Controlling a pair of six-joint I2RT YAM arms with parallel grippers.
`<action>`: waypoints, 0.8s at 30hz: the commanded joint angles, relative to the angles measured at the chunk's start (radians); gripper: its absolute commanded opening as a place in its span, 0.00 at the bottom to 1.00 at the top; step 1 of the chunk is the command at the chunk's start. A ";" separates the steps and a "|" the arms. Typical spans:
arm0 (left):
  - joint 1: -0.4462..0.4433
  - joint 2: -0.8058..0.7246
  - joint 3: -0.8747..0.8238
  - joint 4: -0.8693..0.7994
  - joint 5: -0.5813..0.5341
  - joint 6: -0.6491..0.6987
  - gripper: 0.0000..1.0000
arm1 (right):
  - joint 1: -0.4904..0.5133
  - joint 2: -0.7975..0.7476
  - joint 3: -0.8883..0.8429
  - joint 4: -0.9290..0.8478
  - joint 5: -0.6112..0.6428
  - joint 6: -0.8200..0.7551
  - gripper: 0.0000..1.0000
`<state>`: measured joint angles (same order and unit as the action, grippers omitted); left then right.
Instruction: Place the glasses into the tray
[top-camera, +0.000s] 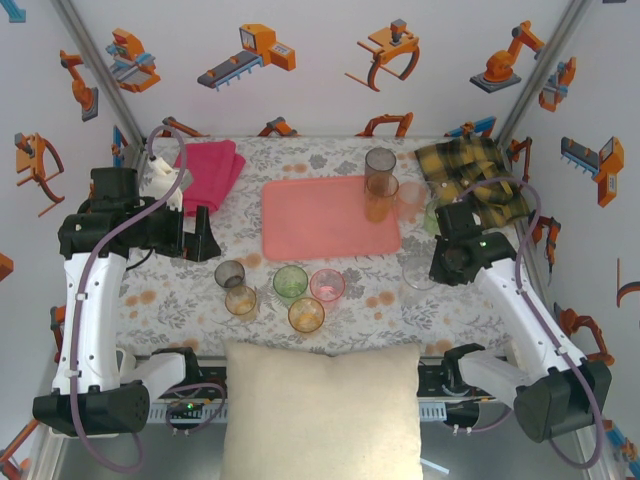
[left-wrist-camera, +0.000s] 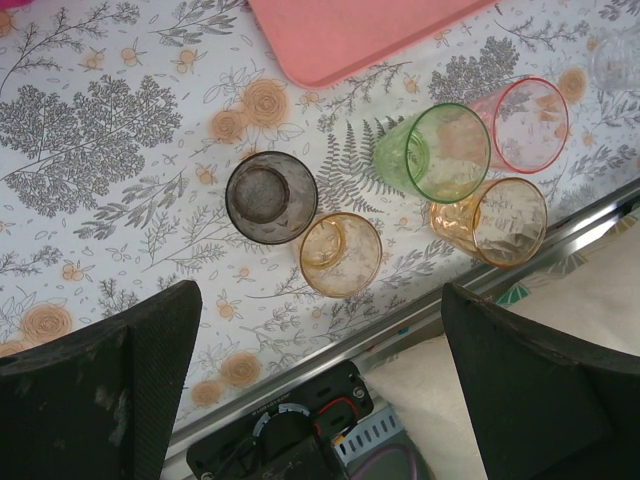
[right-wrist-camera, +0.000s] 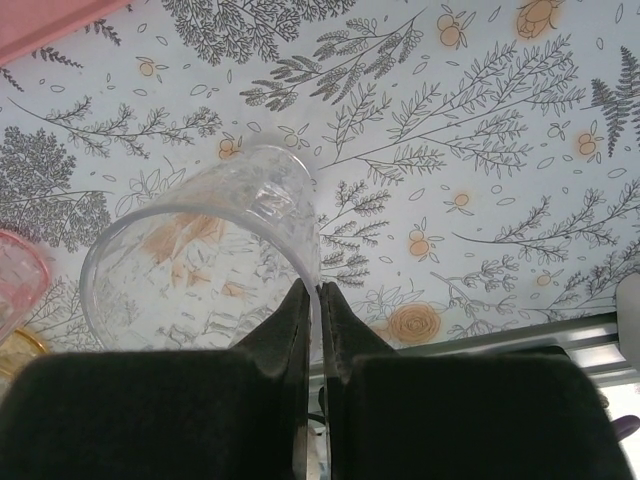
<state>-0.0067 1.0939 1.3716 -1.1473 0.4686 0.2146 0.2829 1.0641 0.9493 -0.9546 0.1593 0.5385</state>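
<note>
Right gripper (right-wrist-camera: 312, 300) pinches the wall of a clear glass (right-wrist-camera: 200, 260), off the tray (top-camera: 320, 220), near its right corner; left gripper (left-wrist-camera: 318, 295) hangs wide above five more glasses (top-camera: 290, 283) on the tablecloth (right-wrist-camera: 480, 150). Tray's middle is bare, so I judge most work remains. No writing can be read
</note>
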 joint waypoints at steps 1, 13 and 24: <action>-0.004 -0.015 -0.010 -0.002 0.022 -0.006 0.97 | -0.001 0.020 0.000 -0.008 0.031 -0.023 0.09; -0.004 -0.021 -0.010 -0.002 0.024 -0.009 0.97 | -0.001 0.046 -0.003 0.014 0.022 -0.022 0.08; -0.004 -0.033 -0.013 -0.002 0.018 -0.009 0.97 | -0.001 0.036 0.037 -0.005 0.008 -0.046 0.00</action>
<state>-0.0067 1.0752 1.3701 -1.1465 0.4690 0.2146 0.2829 1.0901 0.9577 -0.9295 0.1703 0.5152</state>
